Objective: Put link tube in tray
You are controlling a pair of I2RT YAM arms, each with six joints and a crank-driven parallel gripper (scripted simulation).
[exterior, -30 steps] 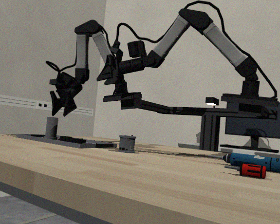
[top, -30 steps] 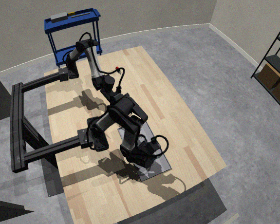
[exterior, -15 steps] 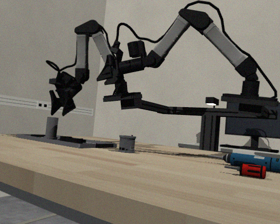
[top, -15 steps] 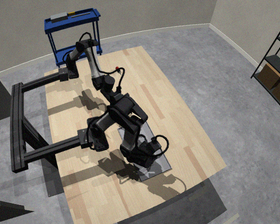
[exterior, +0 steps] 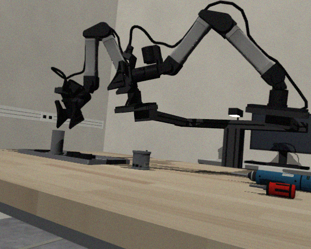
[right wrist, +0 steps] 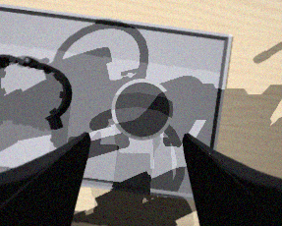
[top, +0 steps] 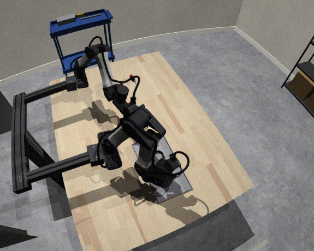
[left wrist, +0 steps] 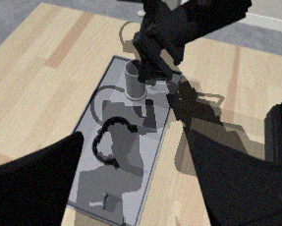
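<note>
The grey link tube (exterior: 57,142) (left wrist: 133,84) (right wrist: 114,110) stands upright inside the grey tray (top: 184,180) (exterior: 79,161) (left wrist: 152,172) (right wrist: 201,59), near one end. The grey joint module (exterior: 141,160) stands upright on the table outside the tray, with no tube on it. My right gripper (exterior: 64,127) (right wrist: 137,136) is open and empty, just above the tube's top and pointing down. My left gripper (exterior: 113,90) (left wrist: 135,133) is open and empty, high over the table. The arms hide the joint module in the top view.
A black C-shaped piece (left wrist: 95,142) (right wrist: 67,93) lies in the tray beside the tube. A blue tool (exterior: 290,181) and a red screwdriver (exterior: 280,190) lie on the table, away from the tray. The two arms stand close together in the top view.
</note>
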